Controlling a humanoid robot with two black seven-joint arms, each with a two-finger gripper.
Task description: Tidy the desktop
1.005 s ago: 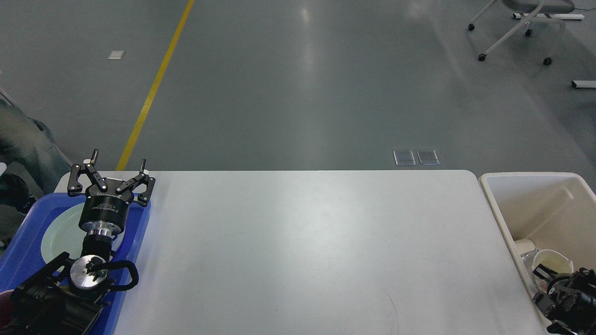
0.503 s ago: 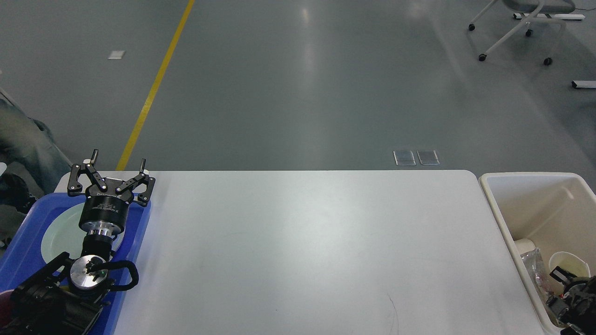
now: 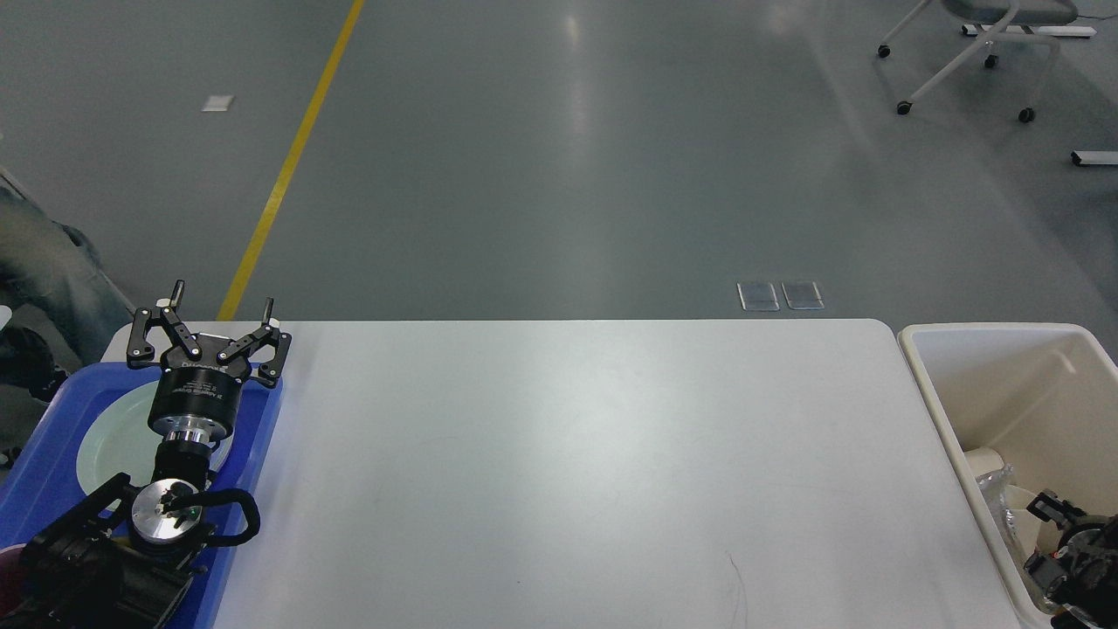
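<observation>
The desktop is a large white tabletop with rounded corners, and nothing lies on its middle. My left gripper is open and empty, held above the far end of the blue tray at the table's left end. My right gripper is low inside the cream bin at the right end. It is dark and partly cut off by the frame edge, so its fingers cannot be told apart.
A pale green plate lies in the blue tray under my left arm. The bin holds crumpled clear plastic and a white cup-like piece. A rolling chair stands on the grey floor far behind.
My right gripper has shifted to the right and higher inside the bin. The white cup seen beside it earlier is now mostly hidden. My left arm has not moved.
</observation>
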